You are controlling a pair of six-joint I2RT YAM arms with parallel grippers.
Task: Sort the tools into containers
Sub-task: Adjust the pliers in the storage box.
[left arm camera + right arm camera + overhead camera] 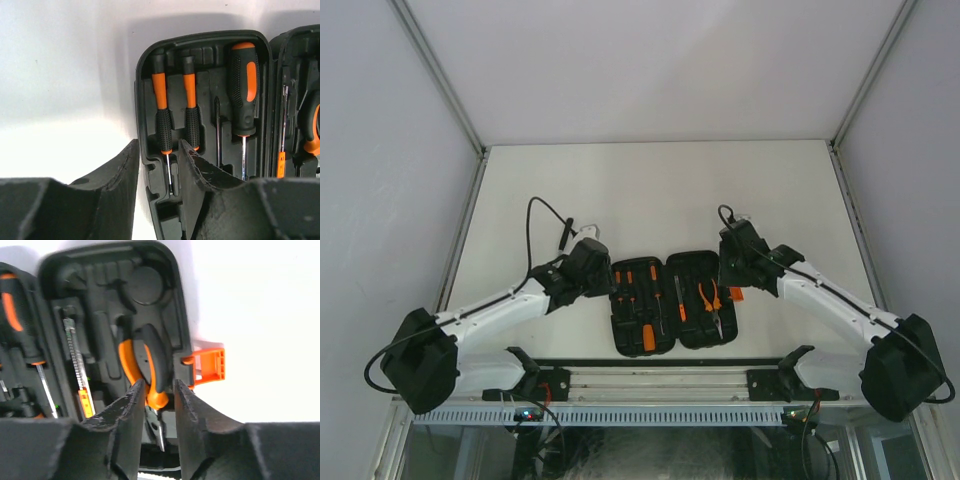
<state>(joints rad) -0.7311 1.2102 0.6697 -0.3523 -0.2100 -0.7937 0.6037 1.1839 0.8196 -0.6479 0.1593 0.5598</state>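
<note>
Right pincer [158, 385] straddles pliers [150, 360] lying lengthwise, nose toward camera.

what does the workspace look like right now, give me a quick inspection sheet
surface: white table, no marks seen
job's things: black tool case lying open at the near edge; two thin screwdrivers and a thick screwdriver seated in its left half, pliers in its right half; orange latch sticking out to the side
clutter: nothing seen
grippers: left gripper open, fingers either side of a thin screwdriver's shaft; right gripper open, fingers either side of the pliers' joint
cables: black cable looping off the left arm over the table
surroundings: white walls, metal rail along the near edge
</note>
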